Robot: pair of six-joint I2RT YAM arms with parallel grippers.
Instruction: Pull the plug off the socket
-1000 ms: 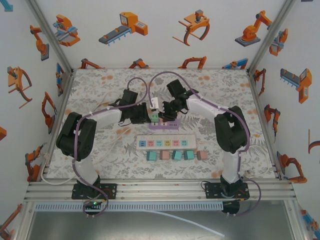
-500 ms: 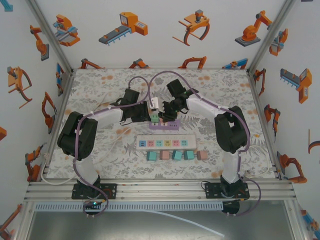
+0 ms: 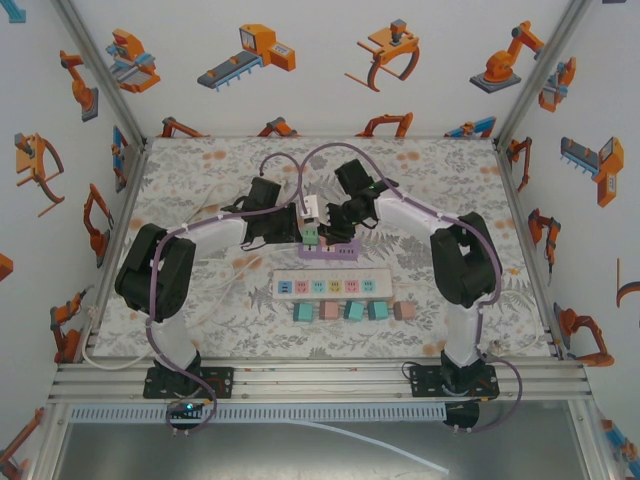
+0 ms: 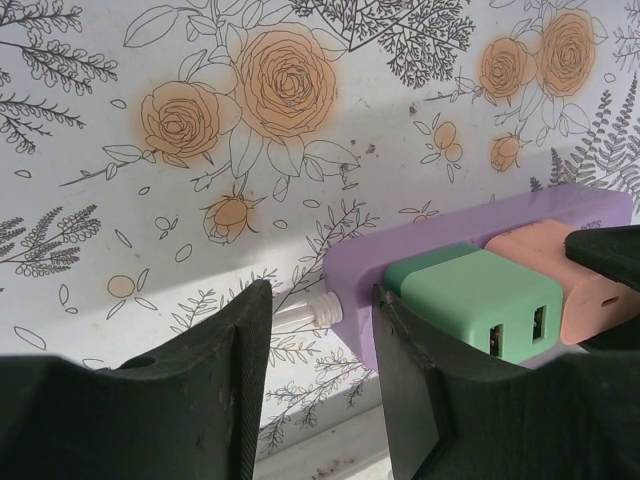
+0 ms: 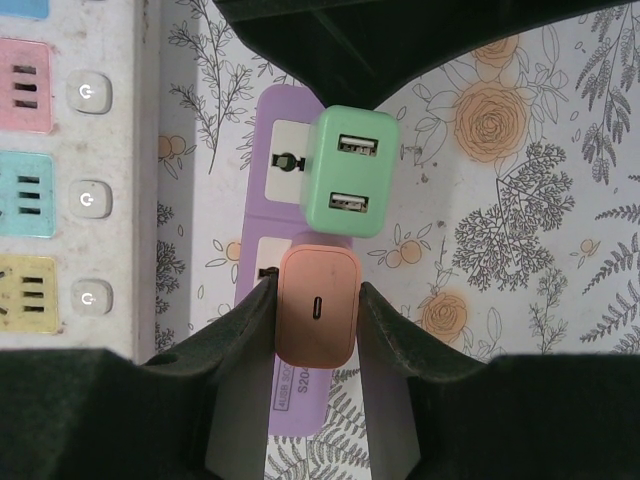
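Right wrist: tool clamps pink plug.

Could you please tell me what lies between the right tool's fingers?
The pink plug, on the purple strip beside the green plug; the right wrist view shows the fingers of the right tool against its sides.

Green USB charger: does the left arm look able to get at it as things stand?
Probably yes: the left gripper sits beside the green USB charger, jaws apart. The right gripper, clamped on the neighbouring pink charger, crowds one side.
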